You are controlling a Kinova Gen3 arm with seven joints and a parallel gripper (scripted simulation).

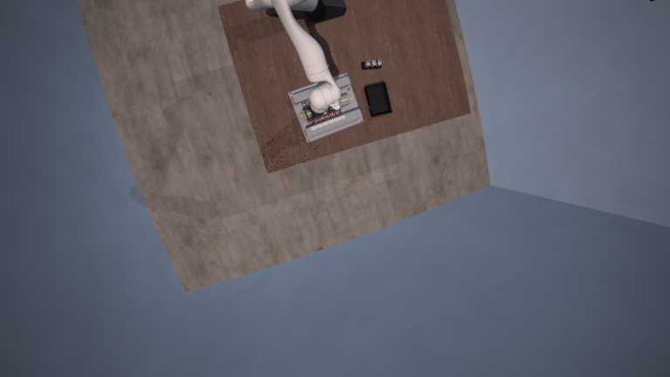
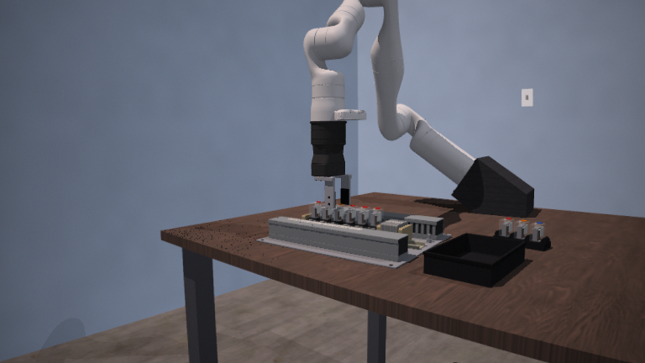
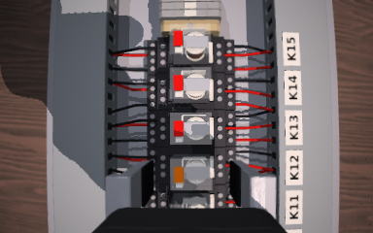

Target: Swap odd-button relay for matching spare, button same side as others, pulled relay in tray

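Wooden table (image 2: 561, 292), open gripper (image 3: 191, 186) straddling orange-button relay (image 3: 191, 174)

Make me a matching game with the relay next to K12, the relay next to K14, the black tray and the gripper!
Things:
1. Relay by K12
2. Relay by K14
3. Black tray
4. Gripper

Descriptions:
A. Red button
B. Open, one finger each side of a relay
C. Orange button
D. Nothing inside

Pairs: 1-C, 2-A, 3-D, 4-B

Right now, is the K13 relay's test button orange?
No, the K13 relay shows a red button; the orange one sits on the K12 relay.
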